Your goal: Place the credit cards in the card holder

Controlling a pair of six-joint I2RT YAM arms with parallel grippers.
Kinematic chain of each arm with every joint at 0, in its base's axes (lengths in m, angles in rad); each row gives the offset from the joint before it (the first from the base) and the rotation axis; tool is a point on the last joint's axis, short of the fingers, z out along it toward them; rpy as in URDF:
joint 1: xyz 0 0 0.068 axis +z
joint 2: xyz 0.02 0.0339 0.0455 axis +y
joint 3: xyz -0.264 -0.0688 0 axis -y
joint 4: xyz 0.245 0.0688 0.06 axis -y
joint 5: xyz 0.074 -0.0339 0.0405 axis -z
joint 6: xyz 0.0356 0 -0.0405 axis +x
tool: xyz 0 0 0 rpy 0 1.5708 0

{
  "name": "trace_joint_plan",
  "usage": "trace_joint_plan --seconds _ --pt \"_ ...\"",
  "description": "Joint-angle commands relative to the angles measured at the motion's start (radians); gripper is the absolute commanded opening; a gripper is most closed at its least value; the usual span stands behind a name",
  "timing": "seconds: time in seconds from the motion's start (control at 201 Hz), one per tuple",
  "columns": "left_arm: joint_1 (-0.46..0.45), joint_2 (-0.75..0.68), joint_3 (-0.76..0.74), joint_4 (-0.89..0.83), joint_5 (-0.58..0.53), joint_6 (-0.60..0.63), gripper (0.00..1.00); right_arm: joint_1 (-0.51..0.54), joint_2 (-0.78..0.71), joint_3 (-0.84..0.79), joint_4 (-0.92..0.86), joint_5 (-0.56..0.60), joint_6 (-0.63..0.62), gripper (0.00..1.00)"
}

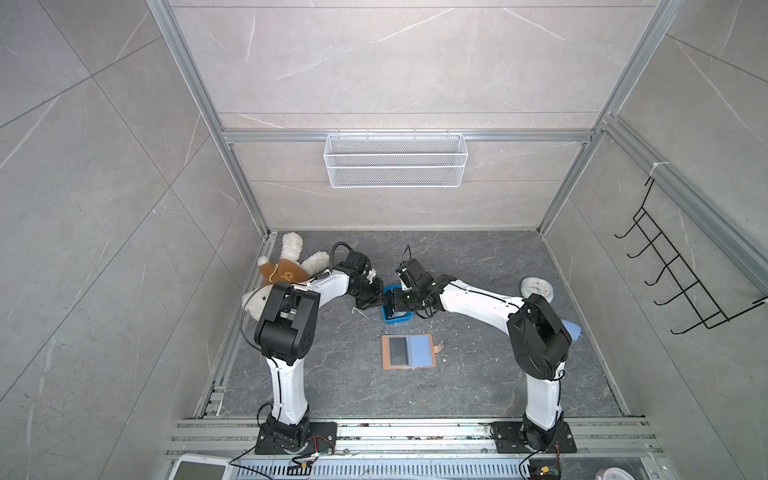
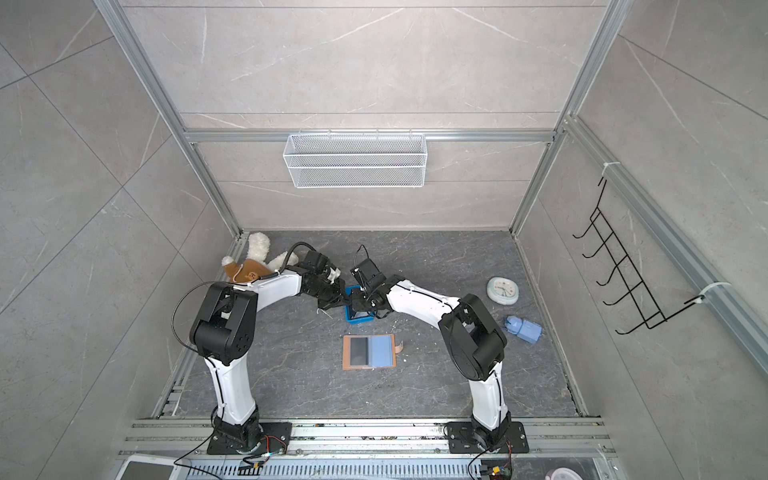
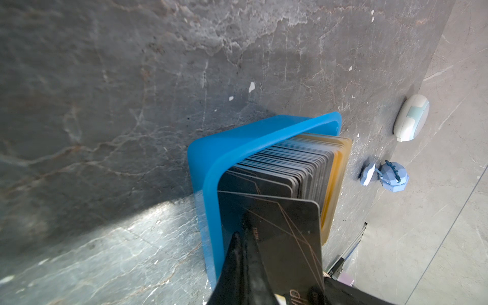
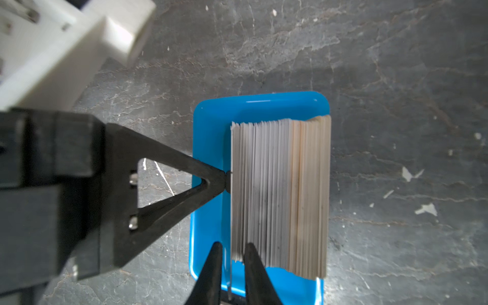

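Note:
A blue tray (image 1: 400, 319) (image 4: 211, 118) holds the credit cards (image 4: 277, 184) (image 3: 290, 163) standing on edge in a thick stack. The front black card (image 3: 285, 224) juts out endways past the rest. My left gripper (image 3: 241, 227) (image 1: 376, 301) is shut, and its tip (image 4: 225, 179) rests against that front card. My right gripper (image 4: 233, 247) (image 1: 392, 311) points down at the tray's end, jaws narrowly open astride the jutting card's edge. The card holder (image 1: 422, 350) (image 2: 382, 351) lies open nearer the arm bases, with a dark card (image 1: 399, 349) in its left sleeve.
A plush toy (image 1: 286, 266) lies at the back left behind the left arm. A round clock (image 1: 537, 289) (image 3: 410, 117) and a small blue object (image 2: 523, 328) sit to the right. A wire basket (image 1: 395, 160) and a hook rack (image 1: 681, 270) hang on the walls.

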Motion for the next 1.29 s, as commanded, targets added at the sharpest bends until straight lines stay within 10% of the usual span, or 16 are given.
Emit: trace_joint_plan --seconds 0.0,0.319,0.817,1.29 --pt "-0.006 0.019 0.021 -0.024 0.013 0.015 0.0 0.007 0.018 0.029 -0.026 0.014 0.01 0.17" --pt "-0.007 -0.008 0.032 -0.041 -0.006 0.035 0.0 0.008 -0.039 0.01 -0.023 0.013 0.022 0.0" --pt "-0.007 -0.208 0.042 -0.053 -0.018 0.127 0.04 -0.034 -0.293 -0.095 -0.031 -0.044 0.069 0.0" --pt "-0.018 -0.457 -0.12 0.138 0.174 -0.015 0.19 -0.268 -0.647 -0.399 0.135 -0.466 0.266 0.0"
